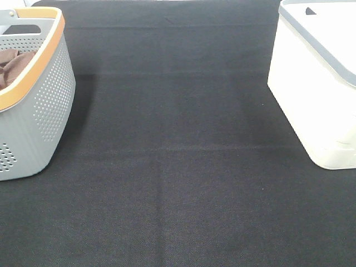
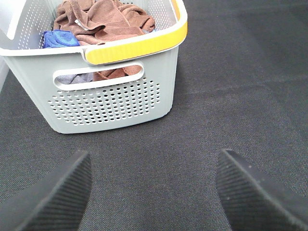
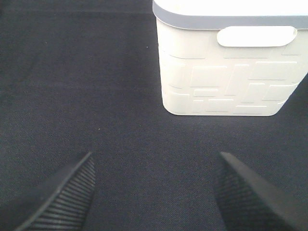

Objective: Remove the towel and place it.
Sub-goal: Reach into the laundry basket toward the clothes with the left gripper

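You see the brown terry-cloth towel [image 2: 103, 19] lying inside the grey perforated plastic basket with the yellow-orange rim band [image 2: 110, 106], at the left edge of the black fabric-covered table [image 1: 178, 167]. The towel is crumpled into a loose heap, so it has no clear long axis and points no particular way. Its folds rise near the level of the basket's rim, and one fold shows through the handle slot in the basket's end wall. The cloth looks soft and napped, rust-brown, with a small pale tag on one fold. A bright blue cloth [image 2: 57, 38] is tucked just beside it against the basket wall.

In the high view only a corner of the towel shows over the basket's rim.

Across the table, well apart from the basket, stands the white moulded plastic bin with a grey rim [image 1: 311, 100].

Your left gripper [image 2: 154, 154] hangs above the table facing the basket's end wall, its fingers spread wide with nothing between them. Your right gripper [image 3: 154, 156] faces the white bin, its fingers likewise spread and holding nothing.
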You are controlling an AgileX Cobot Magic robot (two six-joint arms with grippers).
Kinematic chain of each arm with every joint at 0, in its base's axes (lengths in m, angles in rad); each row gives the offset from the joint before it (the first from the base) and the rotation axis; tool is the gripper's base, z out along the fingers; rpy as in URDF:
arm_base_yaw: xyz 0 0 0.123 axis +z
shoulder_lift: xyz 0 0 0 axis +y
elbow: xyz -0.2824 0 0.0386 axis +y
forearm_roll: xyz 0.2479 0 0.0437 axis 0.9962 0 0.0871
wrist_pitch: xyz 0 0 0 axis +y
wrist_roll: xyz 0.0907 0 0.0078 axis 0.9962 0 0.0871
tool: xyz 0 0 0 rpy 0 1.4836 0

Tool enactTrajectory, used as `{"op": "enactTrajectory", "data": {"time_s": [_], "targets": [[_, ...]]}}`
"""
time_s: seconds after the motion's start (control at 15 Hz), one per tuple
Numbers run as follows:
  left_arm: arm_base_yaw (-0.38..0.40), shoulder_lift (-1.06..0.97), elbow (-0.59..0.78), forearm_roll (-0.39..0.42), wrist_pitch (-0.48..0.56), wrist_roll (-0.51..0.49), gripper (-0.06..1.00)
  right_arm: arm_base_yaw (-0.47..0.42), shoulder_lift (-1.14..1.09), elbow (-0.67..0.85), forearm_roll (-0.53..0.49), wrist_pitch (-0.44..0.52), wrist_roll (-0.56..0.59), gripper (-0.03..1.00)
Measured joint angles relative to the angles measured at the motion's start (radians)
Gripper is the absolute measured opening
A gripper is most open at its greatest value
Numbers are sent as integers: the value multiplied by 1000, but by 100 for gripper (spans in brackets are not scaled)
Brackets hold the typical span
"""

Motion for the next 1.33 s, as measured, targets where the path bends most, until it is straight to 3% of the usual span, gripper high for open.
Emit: {"op": "enactTrajectory", "data": {"time_s": [1.33], "targets": [[0, 0, 0, 0, 0, 0, 69, 0, 0, 0, 0, 0, 0, 67]]}}
